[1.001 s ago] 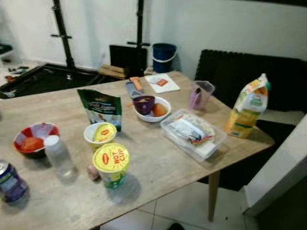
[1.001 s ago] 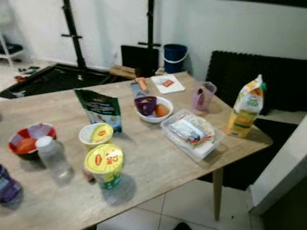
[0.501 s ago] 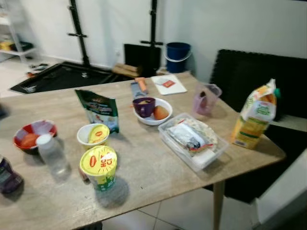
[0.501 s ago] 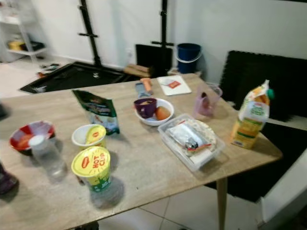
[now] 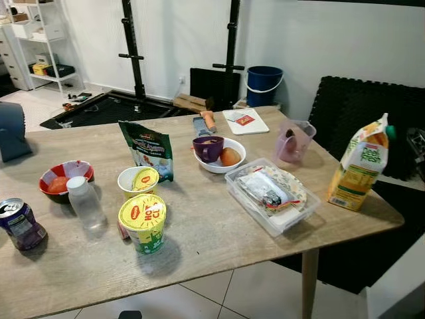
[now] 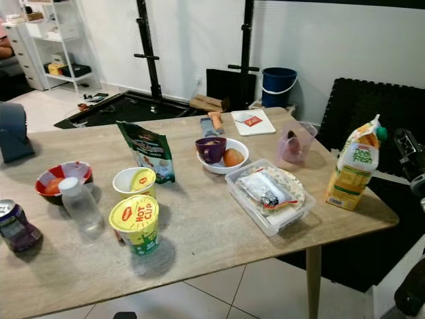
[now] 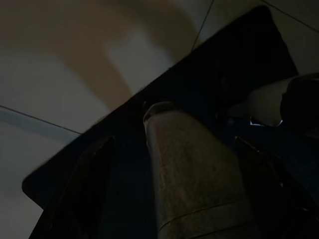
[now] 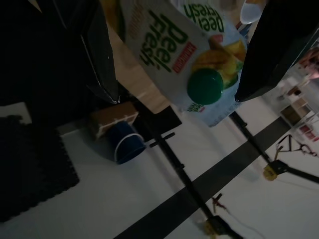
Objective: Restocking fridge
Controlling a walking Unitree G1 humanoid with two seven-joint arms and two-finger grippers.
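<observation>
An orange and green juice carton (image 5: 362,169) with a green cap (image 8: 204,85) stands upright at the table's right corner. My right gripper (image 6: 406,151) hovers just right of it at carton-top height. In the right wrist view its two black fingers (image 8: 97,55) stand wide apart, open, with the carton top between and beyond them, untouched. A clear open food box (image 5: 271,195), a white bowl (image 5: 222,163) holding a purple cup and an orange fruit, a green pouch (image 5: 147,149) and a yellow-lidded noodle cup (image 5: 143,222) lie further left. My left gripper (image 7: 174,199) hangs idle in the dark, open.
The wooden table (image 5: 219,246) also bears a pink jug (image 5: 293,141), a small white cup (image 5: 138,183), a water bottle (image 5: 83,203), a red bowl (image 5: 63,179) and a soda can (image 5: 21,224). Black foam mats (image 5: 372,106) and a blue bucket (image 5: 264,78) stand behind.
The camera has swung so the whole scene shifted and sharpened. My right gripper has come into view beside the juice carton. Nothing on the table has moved.
</observation>
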